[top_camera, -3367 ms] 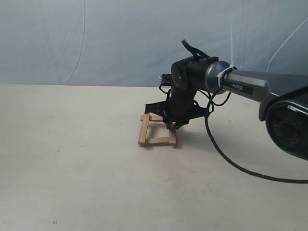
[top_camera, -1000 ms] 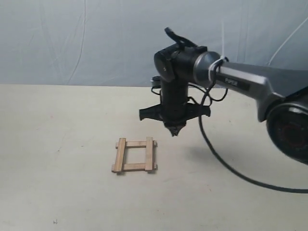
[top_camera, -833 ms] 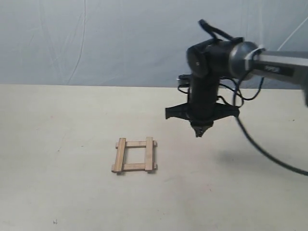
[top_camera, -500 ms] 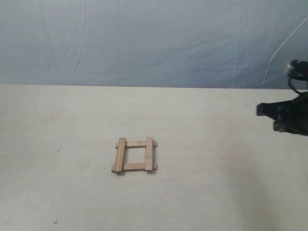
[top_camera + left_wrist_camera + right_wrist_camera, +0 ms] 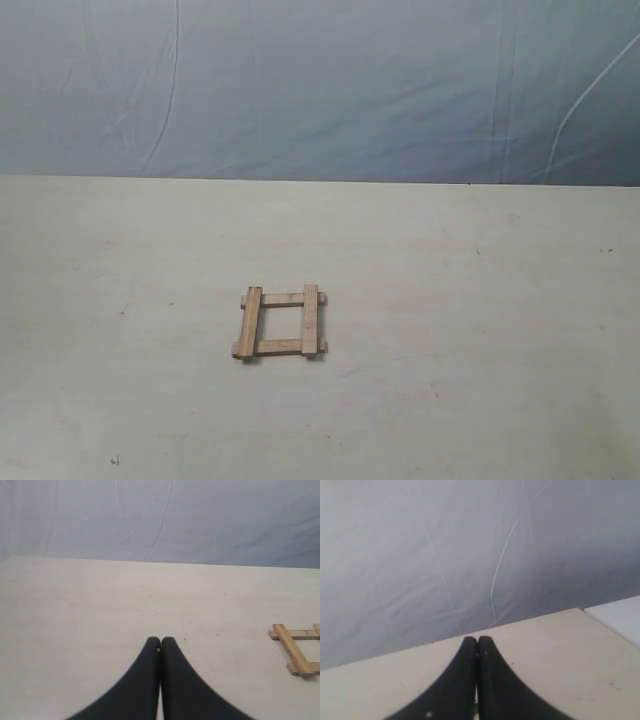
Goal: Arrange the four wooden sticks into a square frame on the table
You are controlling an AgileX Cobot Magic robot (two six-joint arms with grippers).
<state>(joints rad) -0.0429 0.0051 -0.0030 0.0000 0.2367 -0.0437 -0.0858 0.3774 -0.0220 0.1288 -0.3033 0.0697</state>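
Note:
The four wooden sticks lie as a small square frame (image 5: pixel 281 323) on the pale table (image 5: pixel 480 300), corners overlapping and ends jutting a little. Part of the same square frame (image 5: pixel 296 649) shows at the edge of the left wrist view. Neither arm appears in the exterior view. My left gripper (image 5: pixel 160 641) is shut with nothing between its black fingers, well apart from the frame. Facing the backdrop above bare table, my right gripper (image 5: pixel 477 641) is also shut and empty.
A wrinkled blue-grey backdrop (image 5: pixel 320 90) hangs behind the table's far edge. The right wrist view shows a table corner with a white surface (image 5: pixel 620 617) beyond it.
The right arm let go of the sticks, rose, swung away to the right and left the exterior view. The frame shifted left and stands as a square; it has lain still for the last second.

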